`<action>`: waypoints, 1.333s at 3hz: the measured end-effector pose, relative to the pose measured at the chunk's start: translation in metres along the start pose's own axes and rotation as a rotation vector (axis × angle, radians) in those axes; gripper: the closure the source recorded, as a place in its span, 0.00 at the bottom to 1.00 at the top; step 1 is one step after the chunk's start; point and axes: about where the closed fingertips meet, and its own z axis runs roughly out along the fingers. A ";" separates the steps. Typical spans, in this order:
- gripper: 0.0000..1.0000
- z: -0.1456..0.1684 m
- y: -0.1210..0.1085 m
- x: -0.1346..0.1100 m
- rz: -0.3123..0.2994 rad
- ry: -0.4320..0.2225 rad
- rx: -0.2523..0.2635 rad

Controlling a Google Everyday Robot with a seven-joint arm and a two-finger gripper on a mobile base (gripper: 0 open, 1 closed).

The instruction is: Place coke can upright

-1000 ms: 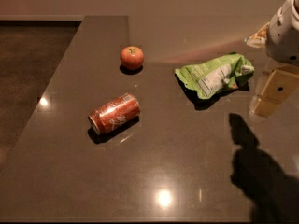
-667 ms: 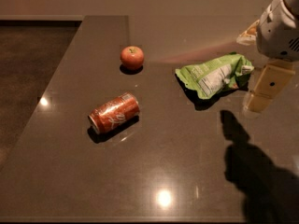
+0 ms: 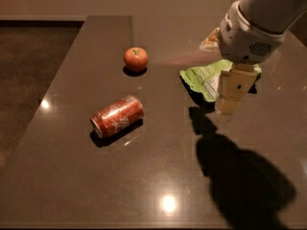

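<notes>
Coke can (image 3: 117, 116): lying on its side on the counter (image 3: 96, 186), left of centre. Long axis runs from lower left to upper right, and the silver end at the lower left faces the camera. Nothing is touching it. It is not upright, so the task is not yet done.

Pincer (image 3: 227, 107): hangs above the counter on the right, pointing down, just in front of a crumpled green bag (image 3: 204, 78). It is well apart from the can. Nothing is visibly held; it is fully open.

Other items: a red apple (image 3: 135, 59) sits behind the can, apart from it.

Step in hand (judgement): the reach toward the can, with no contact yet.

Notes for doing it well:
- Travel left across the counter with enough height to clear the bag, so it is not dragged along.
- Stop directly over the middle of the can before descending. A sideways approach at counter level would likely set it rolling.
- Turn the wrist so the grip closes across the narrow width of the body, square to its long axis.
- Descend slowly, since a round, light can will skid at a glancing touch.
- Keep the path in front of the apple.
- After the grasp, lift clear before tilting, then set the base flat.
</notes>
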 end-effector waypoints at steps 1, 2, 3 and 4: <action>0.00 0.023 0.003 -0.035 -0.126 -0.012 -0.031; 0.00 0.046 0.012 -0.073 -0.275 -0.008 -0.062; 0.00 0.075 0.022 -0.109 -0.406 -0.010 -0.120; 0.00 0.102 0.029 -0.140 -0.519 -0.009 -0.176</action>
